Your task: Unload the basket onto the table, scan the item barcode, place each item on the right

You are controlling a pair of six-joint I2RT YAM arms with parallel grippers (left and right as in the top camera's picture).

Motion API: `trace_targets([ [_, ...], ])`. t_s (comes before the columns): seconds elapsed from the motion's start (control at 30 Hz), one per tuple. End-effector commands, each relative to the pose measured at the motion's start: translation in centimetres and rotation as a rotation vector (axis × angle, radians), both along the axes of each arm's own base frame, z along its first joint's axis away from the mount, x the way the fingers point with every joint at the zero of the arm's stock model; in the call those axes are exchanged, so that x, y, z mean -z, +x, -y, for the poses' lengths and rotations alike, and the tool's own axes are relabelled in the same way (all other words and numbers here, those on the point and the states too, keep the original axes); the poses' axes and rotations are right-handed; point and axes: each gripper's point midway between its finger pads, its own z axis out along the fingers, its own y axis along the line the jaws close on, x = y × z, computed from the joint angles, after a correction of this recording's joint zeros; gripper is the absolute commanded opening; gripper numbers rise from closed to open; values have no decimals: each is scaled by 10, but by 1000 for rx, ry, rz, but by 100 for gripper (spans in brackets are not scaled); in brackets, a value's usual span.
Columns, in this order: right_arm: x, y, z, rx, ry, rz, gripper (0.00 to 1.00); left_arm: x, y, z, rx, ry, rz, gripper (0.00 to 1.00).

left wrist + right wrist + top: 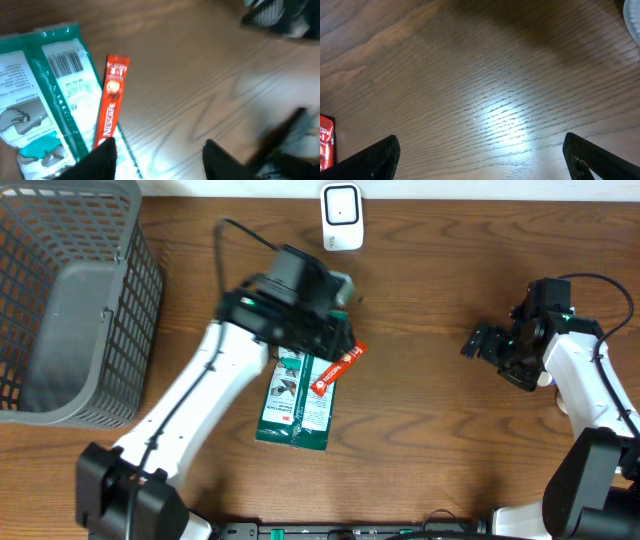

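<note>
A red Nescafe stick [337, 370] [111, 100] lies slanted across the upper right corner of a green and white packet [298, 402] [40, 90]. A barcode [66, 62] shows on the packet's face. My left gripper [335, 332] [160, 147] hovers over the stick's lower end, open, with the packet's edge and bare wood between its fingers. The white scanner [342, 217] stands at the table's back edge. My right gripper [480, 342] [480, 145] is open over bare wood at the right, and the stick's end [325, 142] shows at its left edge.
A grey mesh basket [70, 300] fills the back left corner. A black cable [245, 232] runs from the left arm toward the back. My right arm [277, 17] shows as a dark blur in the left wrist view. A white rim [634, 20] shows at the right wrist view's top right.
</note>
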Motion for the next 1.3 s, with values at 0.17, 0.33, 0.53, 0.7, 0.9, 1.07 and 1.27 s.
trace_targets([
  [0.17, -5, -1, 2, -9, -15, 14, 99, 99, 1, -3, 129, 505, 115, 60],
  [0.33, -5, -1, 2, -9, -15, 15, 99, 143, -4, -6, 215, 591, 53, 60],
  [0.53, -5, 0, 2, -9, -15, 19, 99, 164, 11, -8, 219, 647, 96, 61],
  [0.7, -5, 0, 2, -9, -15, 18, 99, 179, 11, -7, 225, 656, 81, 61],
  [0.9, -5, 0, 2, -9, -15, 19, 99, 198, -4, 1, 252, 604, -6, 51],
  [1.07, -5, 0, 2, -9, -15, 18, 99, 198, -6, 4, 257, 588, -15, 7],
  [1.27, -5, 0, 2, -9, -15, 18, 99, 188, -3, 6, 248, 573, 5, 7],
])
